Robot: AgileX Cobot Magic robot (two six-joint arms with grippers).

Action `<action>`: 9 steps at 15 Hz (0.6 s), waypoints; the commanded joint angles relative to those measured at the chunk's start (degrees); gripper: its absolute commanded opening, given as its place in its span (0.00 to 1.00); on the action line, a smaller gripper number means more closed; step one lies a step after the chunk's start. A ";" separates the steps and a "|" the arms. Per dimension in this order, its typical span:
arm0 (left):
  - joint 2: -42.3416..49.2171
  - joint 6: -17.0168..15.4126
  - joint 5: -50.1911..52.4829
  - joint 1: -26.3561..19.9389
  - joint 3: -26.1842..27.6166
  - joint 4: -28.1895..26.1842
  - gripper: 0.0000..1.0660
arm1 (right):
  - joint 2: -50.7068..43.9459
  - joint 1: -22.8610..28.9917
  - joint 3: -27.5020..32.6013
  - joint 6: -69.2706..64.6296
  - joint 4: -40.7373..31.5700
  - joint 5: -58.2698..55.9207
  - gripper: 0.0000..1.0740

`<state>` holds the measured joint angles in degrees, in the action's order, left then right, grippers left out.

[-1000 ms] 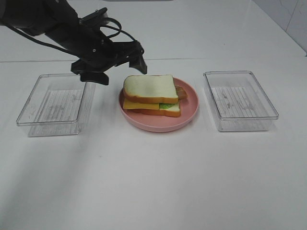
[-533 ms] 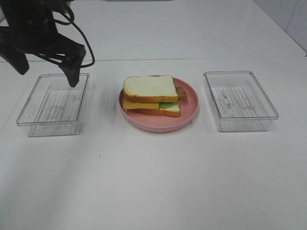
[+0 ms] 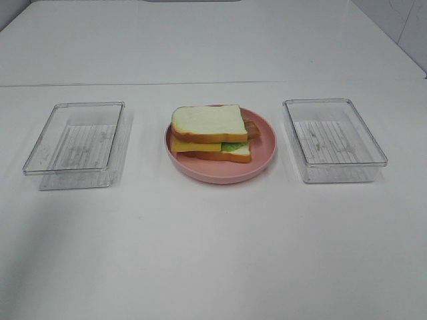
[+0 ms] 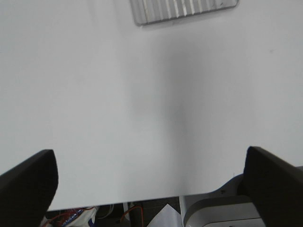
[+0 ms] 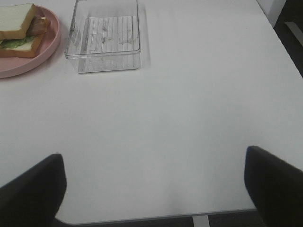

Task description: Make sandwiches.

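change: left gripper withdrawn from beside sandwich | now apparently near table edge, jaws spread

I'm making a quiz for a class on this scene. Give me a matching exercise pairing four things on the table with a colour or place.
Things:
1. plate
2. cheese square
3. lettuce
4. top bread slice

Descriptions:
A. green
B. pink
C. white with a brown crust
D. yellow

Pairs: 1-B, 2-D, 3-A, 4-C

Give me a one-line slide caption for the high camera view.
Finished sandwich on a pink plate, flanked by two clear bins.
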<state>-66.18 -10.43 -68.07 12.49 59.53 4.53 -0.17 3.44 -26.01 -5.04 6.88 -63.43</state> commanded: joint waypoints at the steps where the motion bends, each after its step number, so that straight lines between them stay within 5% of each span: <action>1: 11.92 -0.34 1.43 -4.58 -9.68 -0.29 0.95 | -1.83 -0.29 0.29 0.29 -0.23 0.57 0.92; 4: 32.31 3.78 1.15 -11.23 -23.09 -2.23 0.95 | -1.83 -0.29 0.29 0.29 -0.23 0.57 0.92; 7: 47.96 4.01 1.49 -11.29 -26.64 -4.53 0.95 | -1.83 -0.29 0.29 0.29 -0.23 0.57 0.92; 9: 56.44 9.63 1.49 -11.29 -26.64 -5.61 0.95 | -1.83 -0.29 0.29 0.29 -0.23 0.57 0.92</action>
<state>-9.40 -0.46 -67.21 1.26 33.12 -0.40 -0.17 3.44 -26.01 -5.04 6.88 -63.43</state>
